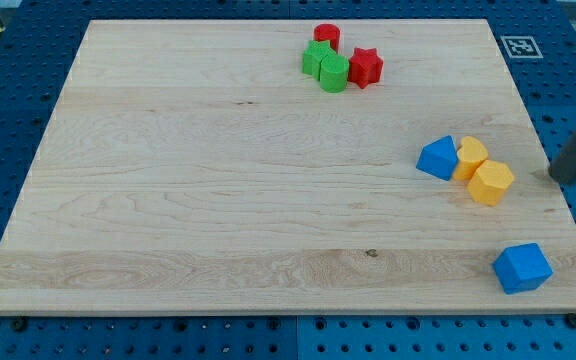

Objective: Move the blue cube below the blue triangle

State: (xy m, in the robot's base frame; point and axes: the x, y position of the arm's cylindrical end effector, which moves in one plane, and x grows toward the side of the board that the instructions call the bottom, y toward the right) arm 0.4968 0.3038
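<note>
Blue cube [522, 268] first, since it lies nearest you, close to the surface's [218, 200] bottom-right corner. Take it as your landmark. Up and to the view's left of it sits the blue triangle [437, 158], with two yellow blocks pressed against its right side: a yellow heart-like block [470, 157], though its shape is hard to be sure of at this size, and a yellow hexagon [491, 182] just below that. So the cube is already lower than the triangle but offset to the right.

Up and to the right of the cube, my tip [555, 178] rests at the surface's right edge, well apart from the cube and just right of the yellow hexagon. The tool is a bare rod, so it has nothing to open or close and is touching no block.

Far beyond the cube, near the top edge, you see a cluster: green star [316, 57], green cylinder [334, 73], red star [366, 67], red cylinder [327, 36].

You are, I judge, at the approach step. Next, bring the tip round to the cube's right side and push it leftward until it sits beneath the triangle, keeping clear of the yellow pair.
</note>
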